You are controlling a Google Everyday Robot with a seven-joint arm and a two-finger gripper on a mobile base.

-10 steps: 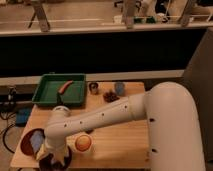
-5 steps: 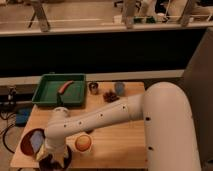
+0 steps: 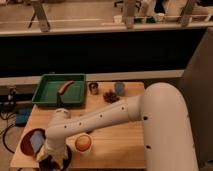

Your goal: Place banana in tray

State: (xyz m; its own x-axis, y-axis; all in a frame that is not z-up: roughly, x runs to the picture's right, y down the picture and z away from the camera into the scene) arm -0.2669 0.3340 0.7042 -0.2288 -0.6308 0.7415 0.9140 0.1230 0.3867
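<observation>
While the tray (image 3: 47, 95) lies lengthwise left-right, the end effector (image 3: 52, 160), grasp indiscernible, hangs beside the bowl (image 3: 25, 145).

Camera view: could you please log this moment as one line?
gripper: low over wooden table, near-left corner, by dark maroon round bowl | green rectangular plastic tray: no banana inside

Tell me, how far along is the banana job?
Nothing done yet: the green tray holds only a reddish sausage-shaped item. In hand: the hand is down at the front-left corner of the table beside the maroon bowl; no banana shows. Left: lifting it and carrying it to the tray.
</observation>
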